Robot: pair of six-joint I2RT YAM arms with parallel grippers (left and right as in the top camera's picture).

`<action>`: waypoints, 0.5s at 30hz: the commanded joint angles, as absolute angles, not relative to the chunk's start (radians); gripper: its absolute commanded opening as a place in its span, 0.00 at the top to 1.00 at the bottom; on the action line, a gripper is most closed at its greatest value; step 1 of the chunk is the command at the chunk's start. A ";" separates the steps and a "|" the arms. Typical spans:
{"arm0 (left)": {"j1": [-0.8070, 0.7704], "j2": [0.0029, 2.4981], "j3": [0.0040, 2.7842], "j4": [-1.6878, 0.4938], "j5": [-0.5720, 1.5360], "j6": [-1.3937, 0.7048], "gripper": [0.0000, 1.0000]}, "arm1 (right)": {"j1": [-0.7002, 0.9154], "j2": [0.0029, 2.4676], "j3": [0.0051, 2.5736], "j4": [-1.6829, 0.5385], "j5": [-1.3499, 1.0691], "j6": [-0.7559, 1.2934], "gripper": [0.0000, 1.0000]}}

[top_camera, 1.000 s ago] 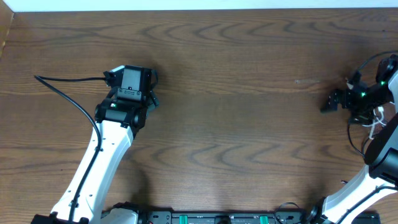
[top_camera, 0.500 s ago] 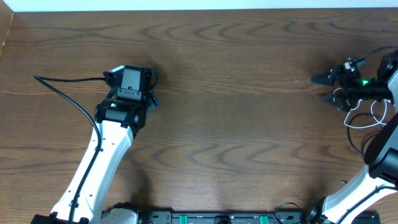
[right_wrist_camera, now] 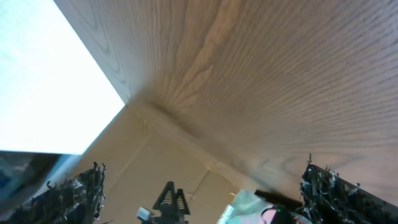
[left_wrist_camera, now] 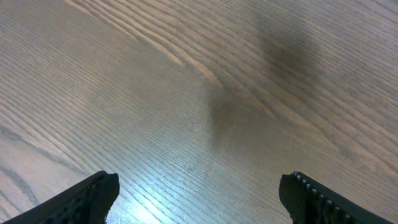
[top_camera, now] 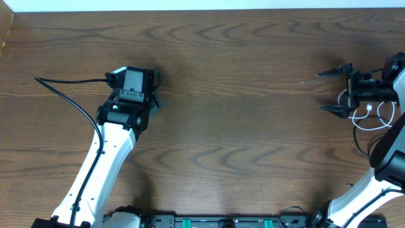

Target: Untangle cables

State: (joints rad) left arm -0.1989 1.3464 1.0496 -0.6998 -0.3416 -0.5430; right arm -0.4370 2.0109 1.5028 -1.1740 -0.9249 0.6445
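Observation:
A thin white cable [top_camera: 369,118] loops at the table's right edge, just behind and below my right gripper [top_camera: 326,90]. That gripper points left with its fingers spread wide and holds nothing. Its wrist view shows both open fingers [right_wrist_camera: 202,175] over the table's far edge, with no cable between them. A thin black line [top_camera: 359,143] curves below the white loop; I cannot tell whether it is a cable or arm wiring. My left gripper [top_camera: 134,76] sits at the left of the table, open [left_wrist_camera: 199,183] over bare wood.
A black wire [top_camera: 66,96] attached to the left arm loops out over the table's left side. The brown wooden table [top_camera: 240,126] ends at a white wall at the top. Beyond the edge, the right wrist view shows a cardboard floor [right_wrist_camera: 155,155] and a small black stand [right_wrist_camera: 172,200].
My right gripper has swung up and turned to point left, and its fingers have stayed wide open. The white cable loop shifted beside it. The left arm has not moved.

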 commanded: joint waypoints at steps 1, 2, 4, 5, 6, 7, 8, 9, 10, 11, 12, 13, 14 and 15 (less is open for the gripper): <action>-0.195 1.346 1.039 -0.703 -0.345 -0.548 0.13 | -0.428 1.980 1.518 -1.155 -0.945 0.677 0.01; -0.195 1.346 1.039 -0.703 -0.345 -0.548 0.13 | -0.427 1.980 1.518 -1.137 -0.941 0.662 0.01; -0.195 1.346 1.039 -0.703 -0.345 -0.548 0.13 | -0.424 1.980 1.518 -1.058 -0.939 0.606 0.01; -0.195 1.346 1.039 -0.703 -0.345 -0.548 0.13 | -0.423 1.980 1.517 -1.028 -0.930 0.580 0.02; -0.195 1.346 1.039 -0.703 -0.345 -0.548 0.13 | -0.421 1.980 1.518 -0.987 -0.904 0.545 0.06; -0.195 1.346 1.039 -0.703 -0.345 -0.548 0.13 | -0.419 1.980 1.518 -0.963 -0.873 0.523 0.05; -0.195 1.346 1.039 -0.703 -0.345 -0.548 0.13 | -0.417 1.980 1.518 -0.949 -0.841 0.506 0.03; -0.195 1.346 1.039 -0.703 -0.345 -0.548 0.13 | -0.409 1.980 1.518 -0.931 -0.786 0.466 0.01; -0.195 1.346 1.039 -0.703 -0.345 -0.548 0.13 | -0.402 1.980 1.517 -0.924 -0.776 0.431 0.01; -0.195 1.346 1.039 -0.703 -0.345 -0.548 0.12 | -0.392 1.980 1.518 -0.918 -0.777 0.385 0.01; -0.195 1.346 1.039 -0.703 -0.345 -0.548 0.13 | -0.383 1.980 1.518 -0.913 -0.777 0.354 0.01; -0.195 1.346 1.039 -0.703 -0.345 -0.548 0.13 | -0.373 1.980 1.518 -0.907 -0.777 0.319 0.01; -0.195 1.346 1.039 -0.703 -0.345 -0.548 0.13 | -0.363 1.980 1.518 -0.903 -0.777 0.283 0.01; -0.195 1.346 1.039 -0.703 -0.345 -0.548 0.13 | -0.350 1.980 1.518 -0.900 -0.777 0.252 0.01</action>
State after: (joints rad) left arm -0.1989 1.3464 1.0496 -0.6998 -0.3420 -0.5434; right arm -0.3973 2.0109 1.5043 -0.9096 -0.8021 0.4252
